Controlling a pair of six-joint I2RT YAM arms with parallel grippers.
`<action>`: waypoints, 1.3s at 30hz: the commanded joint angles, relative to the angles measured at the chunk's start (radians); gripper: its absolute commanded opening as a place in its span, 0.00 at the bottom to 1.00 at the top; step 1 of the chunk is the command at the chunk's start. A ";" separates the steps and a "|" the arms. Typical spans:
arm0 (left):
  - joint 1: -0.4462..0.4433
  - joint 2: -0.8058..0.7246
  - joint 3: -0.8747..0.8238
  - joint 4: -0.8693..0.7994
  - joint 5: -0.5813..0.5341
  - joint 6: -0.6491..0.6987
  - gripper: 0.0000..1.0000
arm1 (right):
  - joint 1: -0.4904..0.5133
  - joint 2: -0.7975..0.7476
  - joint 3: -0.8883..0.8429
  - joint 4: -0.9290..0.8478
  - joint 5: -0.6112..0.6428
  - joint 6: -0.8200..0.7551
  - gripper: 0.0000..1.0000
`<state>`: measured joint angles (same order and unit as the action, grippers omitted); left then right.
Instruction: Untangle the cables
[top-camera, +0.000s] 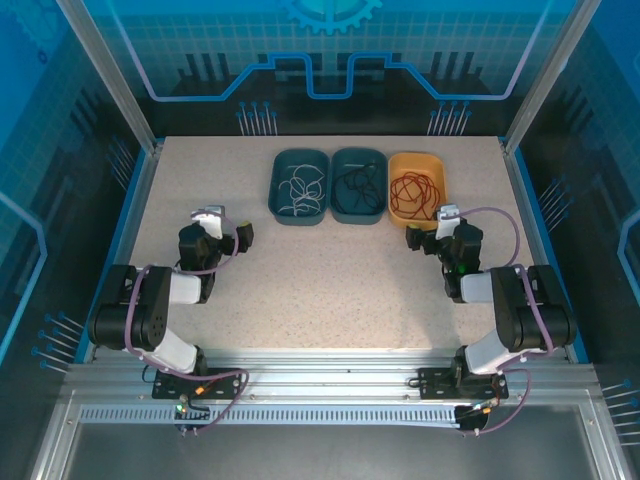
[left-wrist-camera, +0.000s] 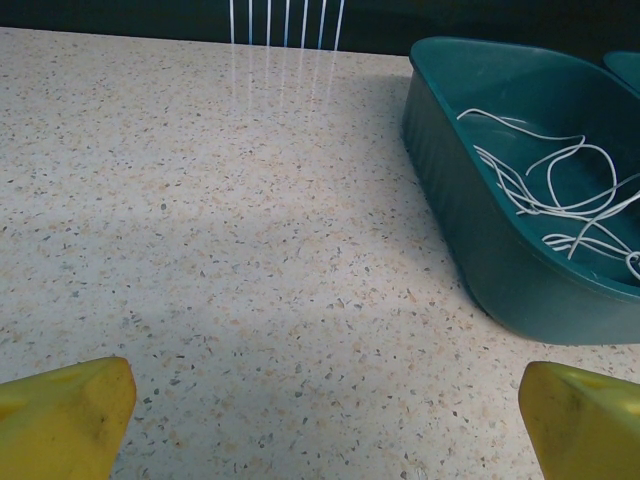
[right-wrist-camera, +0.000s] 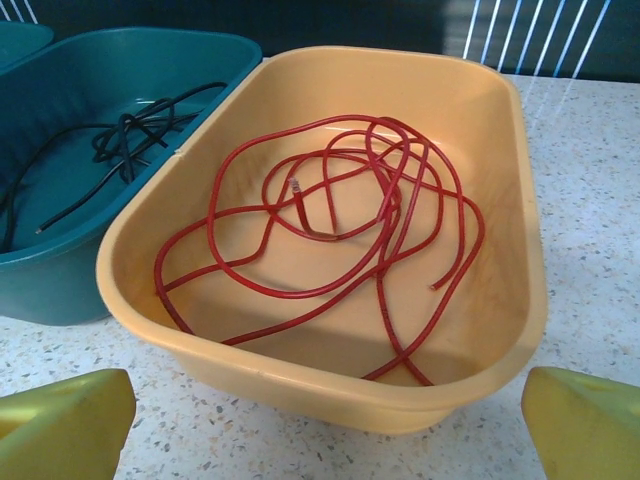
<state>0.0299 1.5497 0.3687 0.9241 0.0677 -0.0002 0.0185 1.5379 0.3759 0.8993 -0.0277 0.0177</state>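
A: How do the grippers stand?
B: The left gripper (left-wrist-camera: 325, 425) is spread wide and empty over bare table (left-wrist-camera: 250, 260). The right gripper (right-wrist-camera: 325, 425) is released too, holding nothing.
A: And the cables?
B: The white cable (left-wrist-camera: 560, 190) lies in a teal bin (left-wrist-camera: 450, 200) at 2 o'clock from the left gripper. At 12 o'clock from the right, the red cable (right-wrist-camera: 340, 210) loops in the yellow bin (right-wrist-camera: 300, 375), with the black cable (right-wrist-camera: 130, 135) in a second teal bin (right-wrist-camera: 60, 270) at 10.
A: Which step?
B: Each has its own bin, so the untangling looks done. I'd judge no further grasp is needed.
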 joint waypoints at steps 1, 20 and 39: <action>0.006 0.001 0.010 0.006 -0.011 -0.005 0.99 | 0.012 0.004 0.017 0.003 0.022 -0.014 1.00; 0.005 0.002 0.010 0.006 -0.011 -0.004 0.99 | 0.068 0.007 -0.011 0.062 0.295 0.016 1.00; 0.006 0.002 0.011 0.005 -0.009 -0.005 0.99 | 0.053 0.004 -0.014 0.064 0.243 0.019 1.00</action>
<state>0.0299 1.5497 0.3683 0.9241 0.0677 -0.0002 0.0711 1.5379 0.3473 0.9741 0.1848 0.0227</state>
